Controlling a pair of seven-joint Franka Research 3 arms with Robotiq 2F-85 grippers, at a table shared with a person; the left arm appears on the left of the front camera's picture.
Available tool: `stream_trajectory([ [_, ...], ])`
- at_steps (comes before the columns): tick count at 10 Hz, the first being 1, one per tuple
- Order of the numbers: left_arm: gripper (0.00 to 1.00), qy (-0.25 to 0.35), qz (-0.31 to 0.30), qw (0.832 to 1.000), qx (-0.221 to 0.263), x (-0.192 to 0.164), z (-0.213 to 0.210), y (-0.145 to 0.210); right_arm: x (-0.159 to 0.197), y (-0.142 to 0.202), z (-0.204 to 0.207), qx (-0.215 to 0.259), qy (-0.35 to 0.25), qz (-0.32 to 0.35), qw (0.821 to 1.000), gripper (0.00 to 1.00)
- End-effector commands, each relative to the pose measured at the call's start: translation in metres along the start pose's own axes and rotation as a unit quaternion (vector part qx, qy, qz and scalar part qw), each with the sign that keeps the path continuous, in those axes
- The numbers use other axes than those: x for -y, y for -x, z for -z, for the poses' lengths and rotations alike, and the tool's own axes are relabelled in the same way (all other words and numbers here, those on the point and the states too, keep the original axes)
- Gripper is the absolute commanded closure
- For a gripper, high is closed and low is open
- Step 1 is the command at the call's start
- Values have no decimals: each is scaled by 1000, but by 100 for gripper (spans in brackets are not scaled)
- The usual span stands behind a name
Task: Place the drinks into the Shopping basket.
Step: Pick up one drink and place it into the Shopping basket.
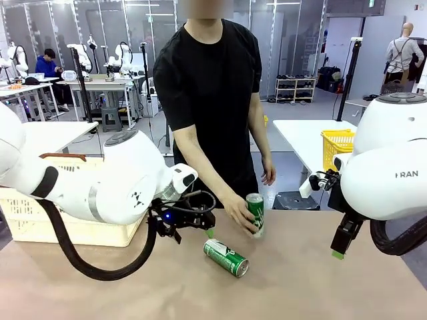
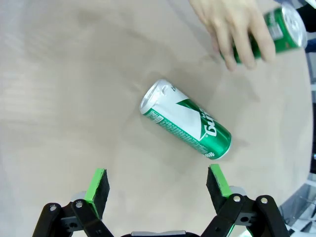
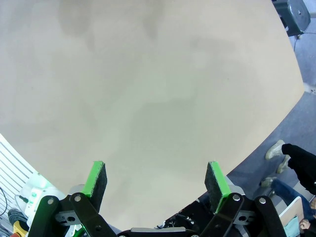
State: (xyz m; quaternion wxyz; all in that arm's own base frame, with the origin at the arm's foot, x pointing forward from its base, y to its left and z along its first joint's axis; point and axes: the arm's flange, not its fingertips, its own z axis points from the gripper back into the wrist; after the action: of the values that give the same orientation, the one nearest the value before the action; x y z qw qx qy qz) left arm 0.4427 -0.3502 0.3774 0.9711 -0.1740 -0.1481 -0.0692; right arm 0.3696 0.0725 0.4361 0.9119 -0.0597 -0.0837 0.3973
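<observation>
Hovering over the table's (image 1: 300,287) middle, our left gripper (image 2: 158,181) spreads above a lying can (image 2: 186,118); our right gripper (image 3: 157,180) hangs spread by the right edge; a hand (image 1: 239,212) holds an upright can (image 1: 255,215) near the far edge.

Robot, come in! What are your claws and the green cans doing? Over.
Left gripper open above lying green aluminium can. Right gripper open over tan tabletop. Person's hand grips second green can nearby. Cream slotted plastic basket at left.
</observation>
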Motion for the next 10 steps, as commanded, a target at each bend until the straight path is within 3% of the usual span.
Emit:
stream_trajectory([
  [1, 0, -19, 9, 1000, 1, 14, 4, -5, 1, 1, 0, -2, 1, -3, 1000, 0],
  [5, 0, -23, 37, 999, -3, 7, -9, 21, 1, 1, 0, -2, 1, -3, 1000, 0],
  [10, 0, -71, 2, 997, 24, -66, -54, 74, 1, 1, 0, -2, 1, -3, 1000, 0],
])
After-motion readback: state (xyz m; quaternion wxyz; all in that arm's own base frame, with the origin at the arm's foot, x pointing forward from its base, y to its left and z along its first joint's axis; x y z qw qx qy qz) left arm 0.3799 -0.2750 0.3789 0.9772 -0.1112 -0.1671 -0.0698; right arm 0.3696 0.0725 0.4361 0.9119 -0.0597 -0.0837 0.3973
